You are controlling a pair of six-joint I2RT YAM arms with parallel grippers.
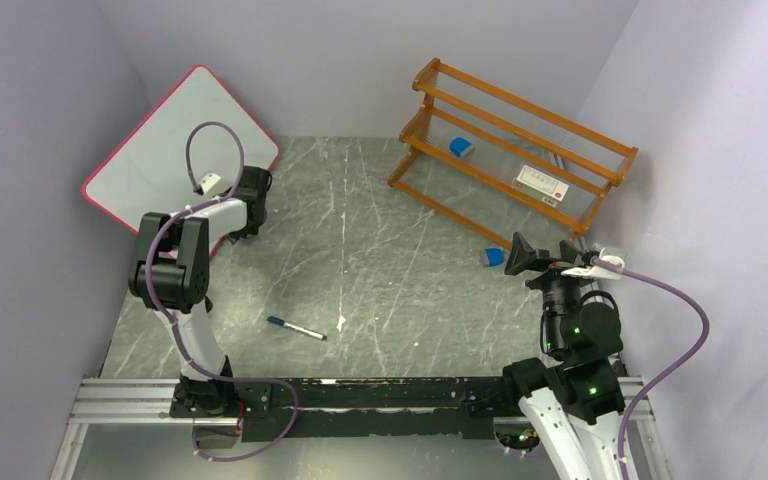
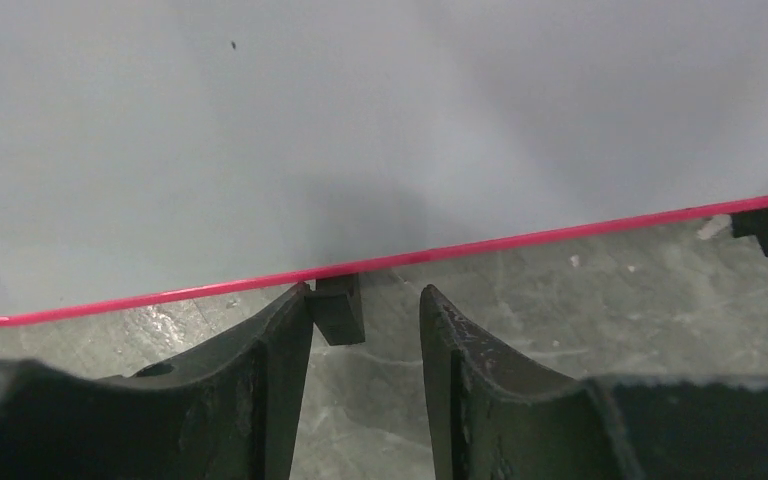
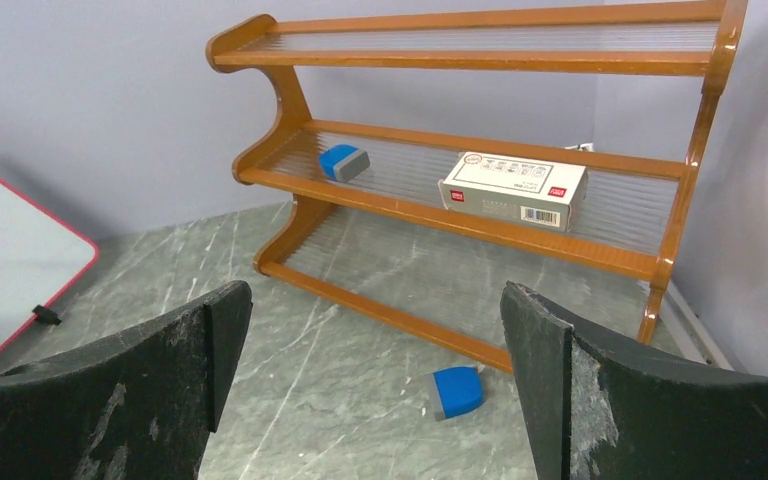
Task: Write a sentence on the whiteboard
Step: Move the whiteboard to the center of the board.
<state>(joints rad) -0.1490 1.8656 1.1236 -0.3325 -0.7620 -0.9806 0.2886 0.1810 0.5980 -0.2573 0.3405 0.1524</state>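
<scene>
The jaws of the left gripper [image 2: 365, 300] stand partly spread, with a clear gap between them, and they pinch nothing. A small black foot [image 2: 338, 310] of the whiteboard [image 1: 165, 150] sits in this gap, just beside one finger and apart from the other. The whiteboard leans against the wall in the far left corner, its lower edge with the thin pink-red rim [image 2: 520, 238] resting on the grey marble table [image 1: 390, 230]. The left arm reaches to this lower edge. Nearer to the arm bases, a marker [image 1: 295, 328] with a blue cap lies flat on the table, well apart from both grippers. The jaws of the right gripper [image 3: 375, 295] are spread wide and hold nothing; this gripper hangs above the table on the right side. It faces a wooden shelf [image 3: 480, 60] at the far right. On the middle level of the shelf lie a blue eraser [image 3: 344, 162] and a white box [image 3: 513, 188], apart from each other. A second blue eraser [image 3: 457, 391] lies on the table just in front of the shelf.
</scene>
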